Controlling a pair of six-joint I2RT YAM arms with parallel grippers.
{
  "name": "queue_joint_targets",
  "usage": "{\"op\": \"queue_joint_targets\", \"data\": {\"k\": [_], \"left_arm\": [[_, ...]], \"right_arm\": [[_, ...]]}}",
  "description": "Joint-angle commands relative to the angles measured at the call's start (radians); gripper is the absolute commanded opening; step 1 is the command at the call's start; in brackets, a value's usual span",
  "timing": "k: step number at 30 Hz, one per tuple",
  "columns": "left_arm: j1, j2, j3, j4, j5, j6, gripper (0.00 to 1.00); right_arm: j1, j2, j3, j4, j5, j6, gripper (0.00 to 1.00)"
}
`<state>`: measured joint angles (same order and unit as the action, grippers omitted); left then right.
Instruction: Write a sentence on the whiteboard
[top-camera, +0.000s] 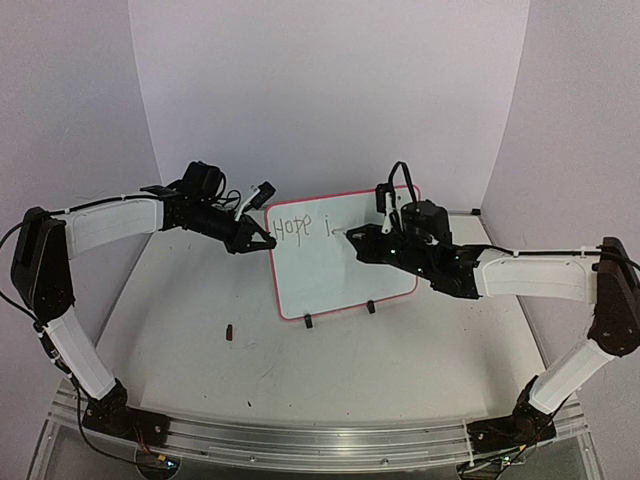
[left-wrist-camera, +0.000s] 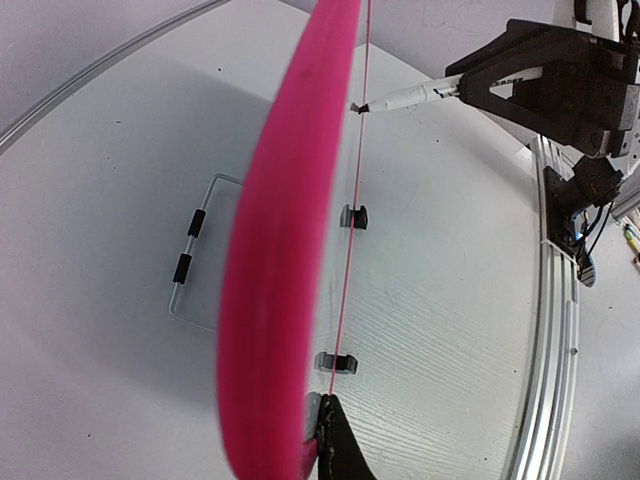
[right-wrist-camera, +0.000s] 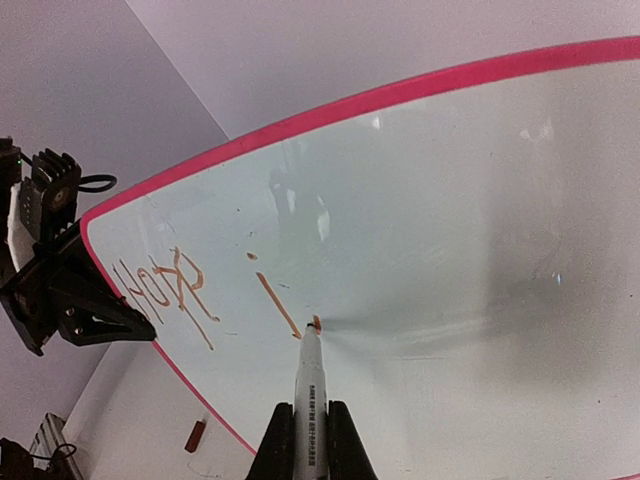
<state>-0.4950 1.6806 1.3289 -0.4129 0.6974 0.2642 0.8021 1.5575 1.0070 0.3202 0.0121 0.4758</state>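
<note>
Only "Hope i" of the sentence (top-camera: 300, 226) stood on the whiteboard (top-camera: 345, 275) — most left to write — with the right gripper (top-camera: 352, 238) clamped on the marker (right-wrist-camera: 308, 395) and the left gripper (top-camera: 258, 240) pinching the board's rim.

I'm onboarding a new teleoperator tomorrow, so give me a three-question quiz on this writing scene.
1. True or false: the right gripper holds a marker with its tip on the whiteboard.
2. The sentence currently reads: A) "Hope i" B) "Hope in every breath" C) nothing.
3. Fill in: in the top view, the left gripper clamps the whiteboard's ____ edge.
Key: 1 true; 2 A; 3 left.
</note>
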Motion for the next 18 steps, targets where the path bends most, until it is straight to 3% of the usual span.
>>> {"op": "queue_joint_targets", "data": {"k": [1, 18], "left_arm": [[-0.006, 0.008, 0.011, -0.058, -0.111, 0.054, 0.0], [-0.007, 0.007, 0.01, -0.058, -0.107, 0.054, 0.0]], "right_arm": [[-0.002, 0.013, 0.065, 0.025, 0.042, -0.013, 0.0], [-0.002, -0.02, 0.04, 0.036, 0.13, -0.005, 0.0]]}}
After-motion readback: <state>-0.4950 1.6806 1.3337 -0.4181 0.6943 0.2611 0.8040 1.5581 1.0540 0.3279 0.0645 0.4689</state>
